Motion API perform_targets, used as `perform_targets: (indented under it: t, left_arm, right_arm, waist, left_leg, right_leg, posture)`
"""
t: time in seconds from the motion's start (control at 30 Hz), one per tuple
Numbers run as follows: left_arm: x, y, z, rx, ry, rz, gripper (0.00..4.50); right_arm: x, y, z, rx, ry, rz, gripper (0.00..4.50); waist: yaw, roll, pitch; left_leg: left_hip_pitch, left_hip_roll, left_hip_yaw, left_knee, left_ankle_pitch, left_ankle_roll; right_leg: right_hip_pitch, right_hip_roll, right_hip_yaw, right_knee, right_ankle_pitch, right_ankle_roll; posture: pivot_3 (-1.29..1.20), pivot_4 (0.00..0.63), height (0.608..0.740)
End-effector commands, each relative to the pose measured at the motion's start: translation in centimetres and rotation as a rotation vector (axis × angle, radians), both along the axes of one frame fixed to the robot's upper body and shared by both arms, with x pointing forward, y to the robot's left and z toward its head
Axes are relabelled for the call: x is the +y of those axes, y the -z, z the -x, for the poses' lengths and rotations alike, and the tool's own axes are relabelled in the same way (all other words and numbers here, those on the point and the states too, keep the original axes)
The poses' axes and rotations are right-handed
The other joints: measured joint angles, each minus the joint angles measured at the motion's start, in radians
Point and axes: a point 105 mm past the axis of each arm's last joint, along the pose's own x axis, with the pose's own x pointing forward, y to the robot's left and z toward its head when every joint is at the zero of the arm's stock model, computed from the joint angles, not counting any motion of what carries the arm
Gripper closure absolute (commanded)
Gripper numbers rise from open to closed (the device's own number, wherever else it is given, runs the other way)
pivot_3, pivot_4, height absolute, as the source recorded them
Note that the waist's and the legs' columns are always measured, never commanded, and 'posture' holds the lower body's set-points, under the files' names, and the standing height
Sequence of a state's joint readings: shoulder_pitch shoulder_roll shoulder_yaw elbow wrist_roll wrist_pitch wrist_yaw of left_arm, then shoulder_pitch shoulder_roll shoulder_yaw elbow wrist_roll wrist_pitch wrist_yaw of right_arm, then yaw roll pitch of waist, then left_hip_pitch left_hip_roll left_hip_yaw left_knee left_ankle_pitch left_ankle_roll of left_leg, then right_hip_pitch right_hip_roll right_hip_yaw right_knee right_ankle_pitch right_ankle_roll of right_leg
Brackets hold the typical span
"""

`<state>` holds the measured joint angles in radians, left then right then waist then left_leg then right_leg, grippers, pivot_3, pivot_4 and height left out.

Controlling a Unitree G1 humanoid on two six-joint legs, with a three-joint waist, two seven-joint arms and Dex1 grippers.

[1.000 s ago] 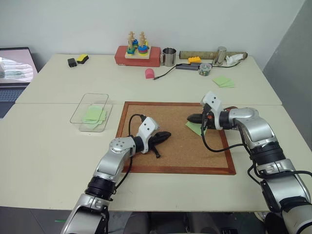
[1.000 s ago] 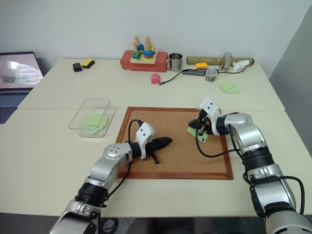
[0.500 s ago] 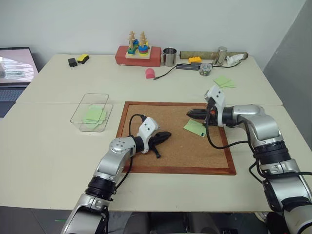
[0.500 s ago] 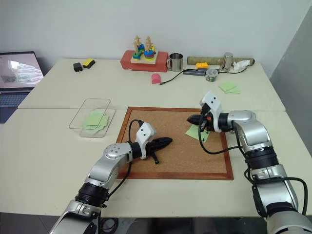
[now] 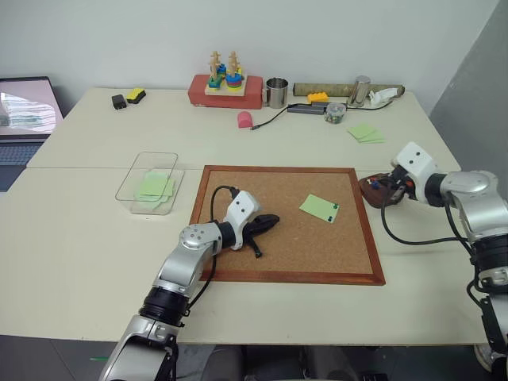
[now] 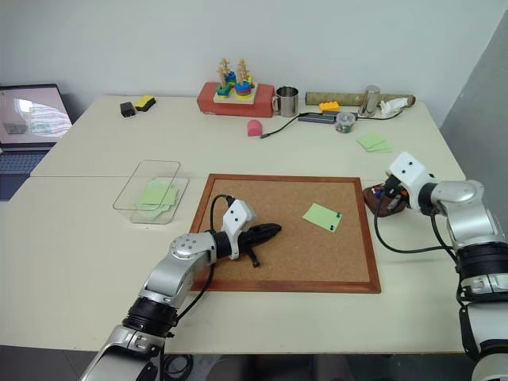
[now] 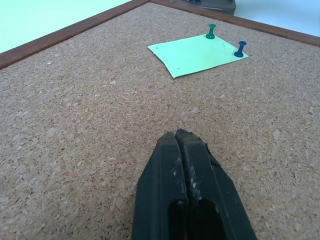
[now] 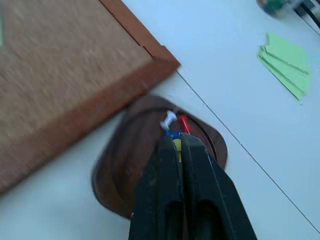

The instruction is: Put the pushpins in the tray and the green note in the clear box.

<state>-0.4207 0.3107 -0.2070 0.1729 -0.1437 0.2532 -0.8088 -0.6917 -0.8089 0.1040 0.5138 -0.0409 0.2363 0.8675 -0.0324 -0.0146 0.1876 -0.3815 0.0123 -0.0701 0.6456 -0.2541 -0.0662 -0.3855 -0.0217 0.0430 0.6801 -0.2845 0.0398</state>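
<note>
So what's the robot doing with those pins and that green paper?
It's clearing a cork board. The right pincer is shut and sits over the little brown tray beside the board, where a few pushpins already lie. Whether it carries a pin can't be told. The green note lies on the board with two pins still stuck along one edge. The left pincer is shut, holds nothing, and rests over the cork. The clear box has other green notes inside.

Overhead head pair, close wrist views
</note>
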Motion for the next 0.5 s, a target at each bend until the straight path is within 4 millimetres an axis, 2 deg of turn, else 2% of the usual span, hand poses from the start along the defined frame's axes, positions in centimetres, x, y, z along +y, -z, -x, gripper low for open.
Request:
perform_targets:
  t: [0.03,0.1,0.17,0.37,0.5]
  left_arm:
    - [-0.3,2.3,0.9,0.078,0.024,-0.044,4.50]
    - [-0.3,2.3,0.9,0.078,0.024,-0.045,4.50]
    - [-0.3,2.3,0.9,0.077,0.023,-0.047,4.50]
    - [-0.1,2.5,1.0,0.080,0.016,-0.048,4.50]
    - [0.0,2.5,1.0,0.082,0.013,-0.048,4.50]
  right_arm:
    - [-0.1,-0.1,0.0,-0.012,-0.008,0.007,4.47]
    - [-0.4,0.4,0.0,0.002,0.000,0.011,4.05]
    - [-0.5,0.6,0.0,0.006,0.007,0.012,3.82]
    - [-0.6,1.0,0.0,0.017,0.007,0.012,2.38]
    - [-0.6,0.6,-0.3,-0.001,0.016,0.006,1.46]
  waist:
    - [0.000,0.000,0.000]
    - [0.000,0.000,0.000]
    - [0.000,0.000,0.000]
    - [0.000,0.000,0.000]
    - [0.000,0.000,0.000]
  left_leg:
    - [0.000,0.000,0.000,0.000,0.000,0.000]
    - [0.000,0.000,0.000,0.000,0.000,0.000]
    - [0.000,0.000,0.000,0.000,0.000,0.000]
    - [0.000,0.000,0.000,0.000,0.000,0.000]
    - [0.000,0.000,0.000,0.000,0.000,0.000]
  right_leg:
    - [0.000,0.000,0.000,0.000,0.000,0.000]
    - [0.000,0.000,0.000,0.000,0.000,0.000]
    - [0.000,0.000,0.000,0.000,0.000,0.000]
    - [0.000,0.000,0.000,0.000,0.000,0.000]
    - [0.000,0.000,0.000,0.000,0.000,0.000]
  posture:
    - [0.00,0.150,0.740]
    - [0.00,0.150,0.740]
    - [0.00,0.150,0.740]
    - [0.00,0.150,0.740]
    - [0.00,0.150,0.740]
